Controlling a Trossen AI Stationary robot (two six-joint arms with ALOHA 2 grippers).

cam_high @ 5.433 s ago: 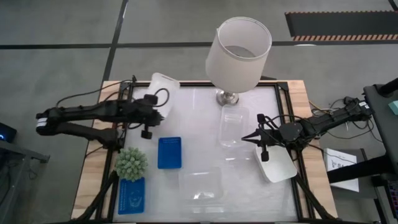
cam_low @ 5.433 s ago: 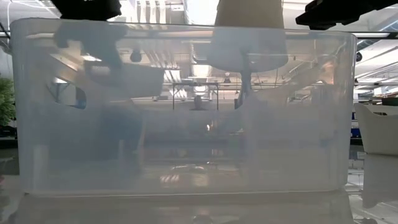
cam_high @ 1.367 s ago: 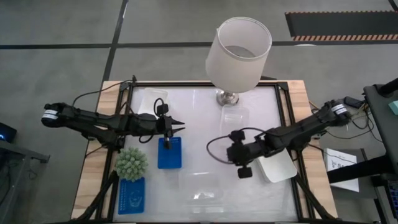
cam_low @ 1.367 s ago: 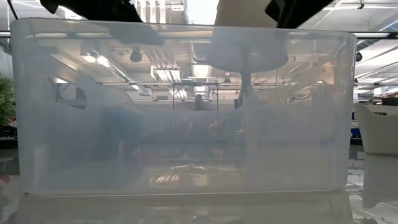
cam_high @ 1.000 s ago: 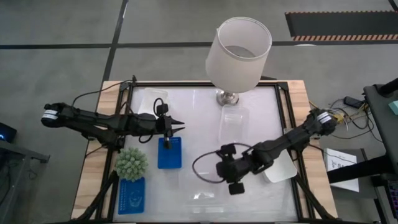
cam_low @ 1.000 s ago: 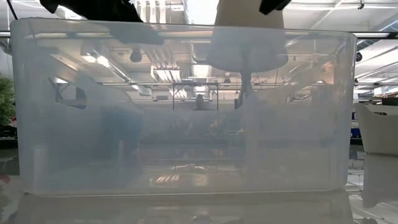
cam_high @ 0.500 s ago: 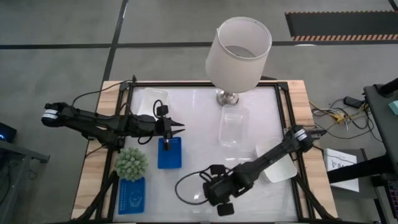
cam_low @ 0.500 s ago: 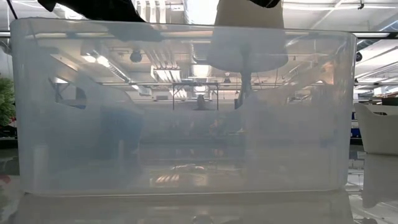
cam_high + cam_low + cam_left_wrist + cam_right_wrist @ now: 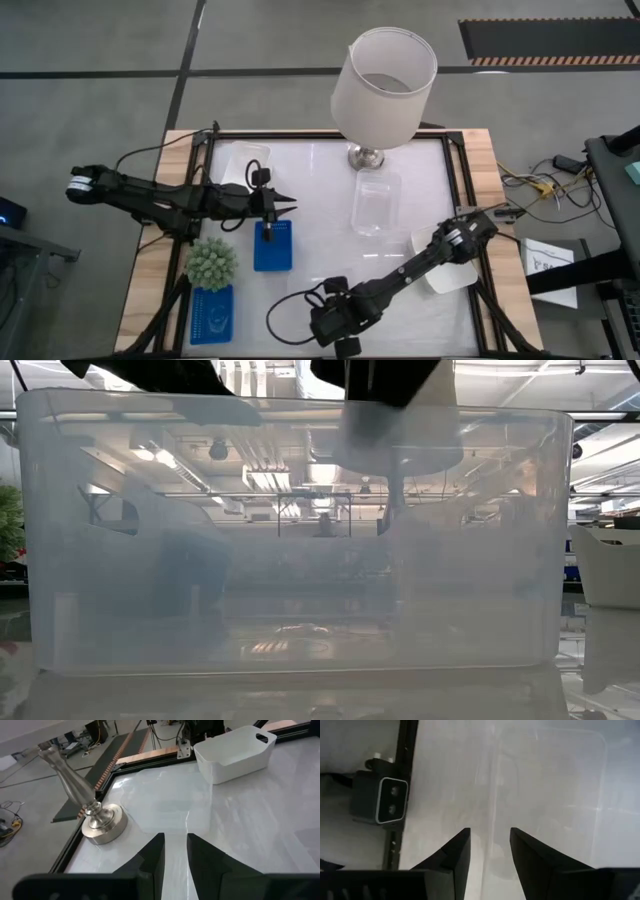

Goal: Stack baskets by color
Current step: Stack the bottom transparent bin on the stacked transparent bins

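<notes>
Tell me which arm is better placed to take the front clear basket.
Right. Its claw is open over the clear basket at the front edge. The left claw waits above the blue basket, farther away.

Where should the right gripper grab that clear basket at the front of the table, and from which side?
Judging from the views, on a wall, from above. The clear basket sits upright and open-topped, so its thin rim is the only graspable edge. The right gripper points down with open jaws straddling one wall. Lowering one finger inside and one outside, then closing, should pinch it. The left gripper waits above the blue basket.
</notes>
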